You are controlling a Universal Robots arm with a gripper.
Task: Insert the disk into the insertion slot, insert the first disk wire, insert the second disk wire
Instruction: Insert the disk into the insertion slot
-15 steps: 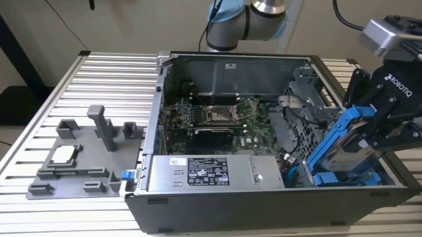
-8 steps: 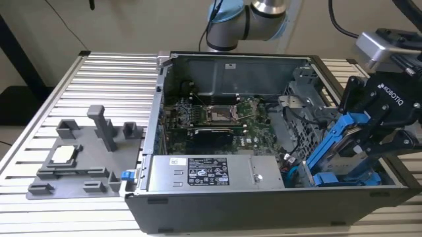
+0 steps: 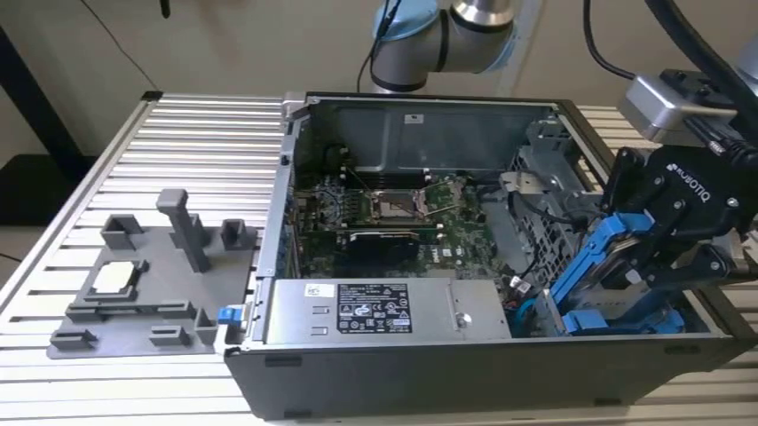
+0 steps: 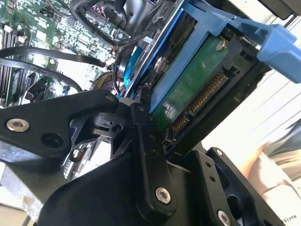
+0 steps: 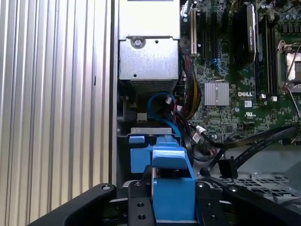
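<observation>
My gripper (image 3: 645,266) is shut on the disk (image 3: 616,257), a drive in a bright blue carrier frame. I hold it tilted, just above the front right corner of the open computer case (image 3: 284,266). In the second wrist view the disk (image 4: 197,80) shows its green board and connector edge between my black fingers (image 4: 146,155). In the first wrist view the blue carrier (image 5: 171,183) sits between my fingers, over the grey drive cage (image 5: 150,131). An identical blue-carrier drive (image 3: 622,321) lies in the cage beneath. The insertion slot itself is hidden behind the disk and my gripper.
A silver labelled power-supply box (image 3: 379,309) sits along the case's front edge beside the cage. Loose black cables (image 5: 254,141) and a blue cable (image 5: 160,101) lie over the motherboard (image 3: 391,209) near the cage. A grey fixture plate (image 3: 142,284) rests on the ribbed table at the exterior view's left.
</observation>
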